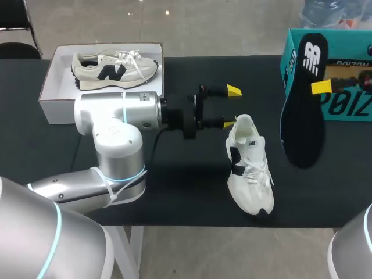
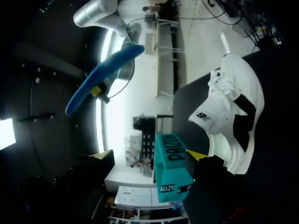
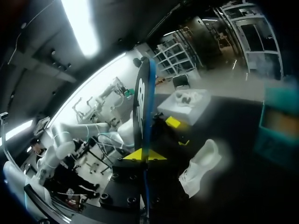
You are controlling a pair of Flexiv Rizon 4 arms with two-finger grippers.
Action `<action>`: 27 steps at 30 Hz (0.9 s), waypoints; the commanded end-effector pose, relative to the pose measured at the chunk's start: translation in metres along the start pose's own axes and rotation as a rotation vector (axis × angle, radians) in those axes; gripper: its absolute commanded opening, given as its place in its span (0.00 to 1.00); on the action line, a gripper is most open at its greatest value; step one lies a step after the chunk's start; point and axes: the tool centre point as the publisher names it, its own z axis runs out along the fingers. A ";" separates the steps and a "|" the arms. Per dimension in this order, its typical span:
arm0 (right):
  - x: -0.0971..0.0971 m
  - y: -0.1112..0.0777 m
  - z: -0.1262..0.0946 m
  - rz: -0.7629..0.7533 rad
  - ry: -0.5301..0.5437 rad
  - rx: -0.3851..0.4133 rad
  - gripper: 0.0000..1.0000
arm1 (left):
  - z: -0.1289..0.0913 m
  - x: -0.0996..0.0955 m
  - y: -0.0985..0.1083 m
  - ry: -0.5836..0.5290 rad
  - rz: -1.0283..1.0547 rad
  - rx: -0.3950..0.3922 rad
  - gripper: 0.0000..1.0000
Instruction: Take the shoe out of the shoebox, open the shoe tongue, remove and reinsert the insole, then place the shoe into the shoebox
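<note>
Insole (image 3: 141, 107) clamped in right gripper (image 3: 145, 155)

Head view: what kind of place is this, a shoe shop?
Probably a robot lab, not a shop. At a black table, the right hand holds an insole, the left hand is open beside a white shoe, and a second shoe lies in a white shoebox.

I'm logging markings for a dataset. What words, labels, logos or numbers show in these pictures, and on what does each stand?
teal box: large dark brand lettering on its side, cut off by the head view's edge and partly behind the insole; not read off.
insole: a white logo mark, no legible words.
white shoe: small dark tongue print, too small to read.
grey shoe in the shoebox: one large dark letter-shaped logo.
No numbers are legible.
</note>
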 end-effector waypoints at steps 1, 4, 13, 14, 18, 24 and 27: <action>-0.028 -0.021 0.000 0.045 0.023 -0.010 0.00 | 0.000 0.001 0.000 -0.003 0.002 -0.002 1.00; -0.043 -0.024 0.000 0.077 0.029 0.005 0.00 | 0.000 0.001 0.000 -0.003 0.002 -0.002 1.00; -0.067 -0.014 0.012 0.135 0.065 0.088 0.00 | 0.000 0.001 0.000 -0.003 0.002 -0.002 1.00; -0.071 -0.013 0.013 0.141 0.067 0.094 0.00 | 0.000 0.001 0.000 -0.003 0.002 -0.002 1.00; -0.086 -0.007 0.014 0.162 0.074 0.108 0.00 | 0.000 0.001 0.000 -0.003 0.002 -0.002 1.00; -0.103 0.006 0.020 0.184 0.088 0.137 0.00 | 0.000 0.001 0.000 -0.003 0.002 -0.002 1.00; -0.112 0.008 0.025 0.202 0.093 0.153 0.00 | 0.000 0.001 0.000 -0.003 0.002 -0.002 1.00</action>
